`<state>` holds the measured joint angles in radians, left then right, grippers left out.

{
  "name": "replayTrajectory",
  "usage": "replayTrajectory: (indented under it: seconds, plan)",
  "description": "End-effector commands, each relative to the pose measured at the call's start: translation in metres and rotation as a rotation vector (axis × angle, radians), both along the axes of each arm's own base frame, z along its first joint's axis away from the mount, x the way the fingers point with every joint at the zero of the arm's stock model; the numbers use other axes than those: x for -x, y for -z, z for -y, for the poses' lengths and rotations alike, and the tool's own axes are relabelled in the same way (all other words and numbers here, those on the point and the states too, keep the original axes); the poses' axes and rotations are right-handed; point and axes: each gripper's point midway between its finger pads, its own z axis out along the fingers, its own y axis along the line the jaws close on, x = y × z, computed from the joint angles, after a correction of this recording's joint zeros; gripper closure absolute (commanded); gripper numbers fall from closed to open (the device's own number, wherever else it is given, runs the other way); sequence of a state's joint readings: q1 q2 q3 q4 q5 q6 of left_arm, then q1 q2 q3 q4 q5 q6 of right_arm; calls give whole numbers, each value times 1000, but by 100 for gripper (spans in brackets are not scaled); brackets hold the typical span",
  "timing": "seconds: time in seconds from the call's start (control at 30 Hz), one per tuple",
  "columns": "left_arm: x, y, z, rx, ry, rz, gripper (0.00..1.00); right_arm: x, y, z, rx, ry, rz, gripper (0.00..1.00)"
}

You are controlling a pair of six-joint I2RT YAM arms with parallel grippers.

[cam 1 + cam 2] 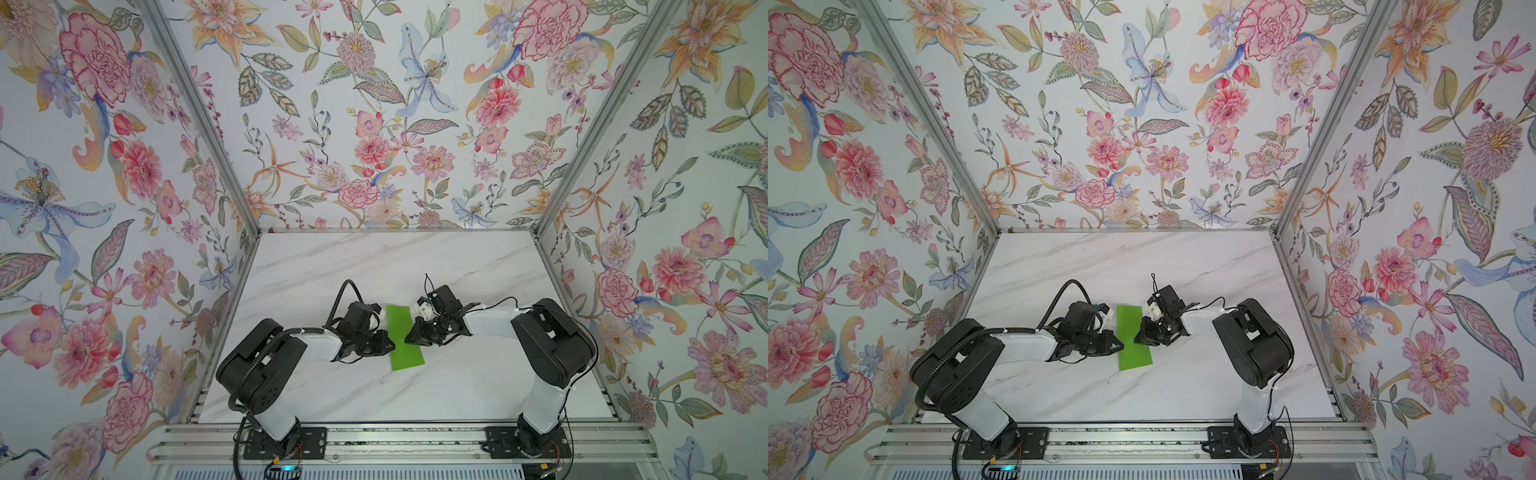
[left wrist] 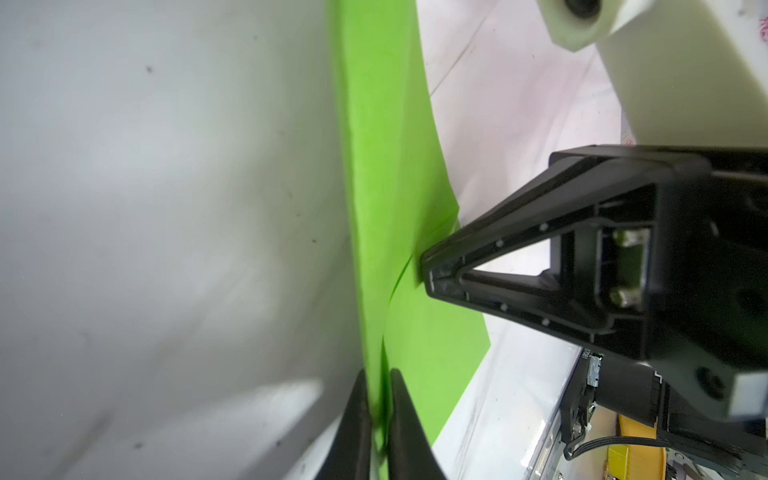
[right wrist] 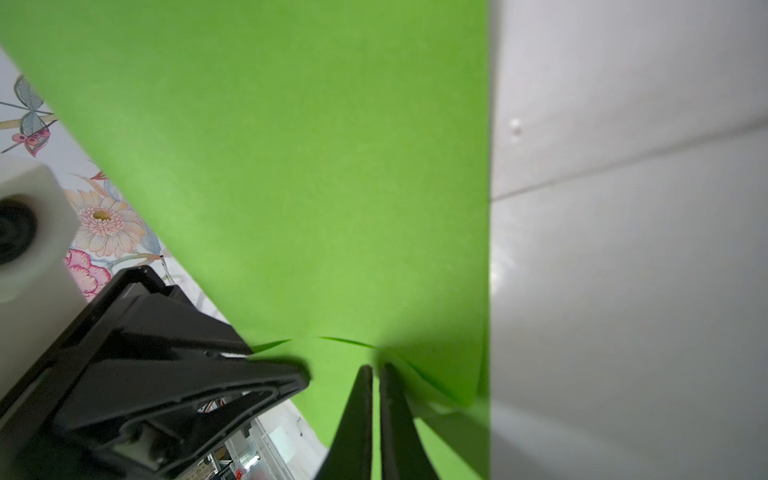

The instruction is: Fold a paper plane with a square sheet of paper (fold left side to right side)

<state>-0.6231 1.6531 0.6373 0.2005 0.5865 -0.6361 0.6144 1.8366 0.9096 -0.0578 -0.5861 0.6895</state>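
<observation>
Now: half-fold laid, both pairs of fingers pinching the strip.

We find the square sheet of paper (image 1: 401, 328) lying as a narrow green rectangle mid-counter (image 1: 374, 266), between the two arms. The left fingers (image 2: 355, 424) are closed on its left long edge. The right fingers (image 3: 359, 415) are closed on the strip's middle, where small wrinkles radiate. We judge the left-to-right fold made and its crease being set. Next calls for pressing along the fold without shifting layers or tearing the thin paper. The counter is white and marble-veined, with floral wallpaper (image 1: 374, 124) on three walls and an aluminium rail (image 1: 395, 440) in front.
</observation>
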Motion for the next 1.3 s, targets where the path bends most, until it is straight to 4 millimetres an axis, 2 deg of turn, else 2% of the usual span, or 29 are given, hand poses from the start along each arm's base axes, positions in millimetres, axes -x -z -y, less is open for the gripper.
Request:
replayTrajectory:
  seconds: [0.0, 0.13, 0.27, 0.37, 0.5, 0.63, 0.73, 0.83, 0.97, 1.07, 1.13, 1.2, 1.27]
  plan:
    - [-10, -20, -4, -35, -2, 73, 94, 16, 17, 25, 128, 46, -37, 89]
    - [-16, -44, -21, -136, -10, 149, 98, -1, -7, 34, 112, 110, 37, 80]
    - [-22, -68, -53, -331, -27, 223, 100, -13, -28, 50, 102, 179, 101, 73]
    - [-26, -86, -84, -516, -61, 272, 100, -26, -40, 73, 92, 255, 131, 72]
    - [-31, -113, -118, -773, -108, 324, 100, -29, -45, 90, 76, 296, 132, 72]
    - [-30, -127, -124, -958, -114, 339, 100, -29, -42, 98, 70, 307, 121, 72]
    - [-27, -122, -106, -1032, -85, 347, 100, -27, -41, 100, 69, 308, 116, 72]
    - [-21, -97, -74, -1066, -23, 327, 100, -27, -43, 102, 63, 310, 121, 72]
    - [-10, -68, -19, -1033, 77, 310, 100, -25, -46, 106, 66, 313, 128, 72]
    - [4, -47, 29, -911, 161, 284, 100, -25, -47, 109, 74, 311, 126, 72]
    - [13, -38, 60, -785, 198, 260, 95, -24, -48, 112, 86, 311, 131, 72]
    - [20, -37, 87, -634, 213, 236, 89, -22, -48, 117, 109, 320, 133, 72]
    - [21, -44, 102, -528, 212, 236, 81, -20, -49, 122, 128, 331, 138, 72]
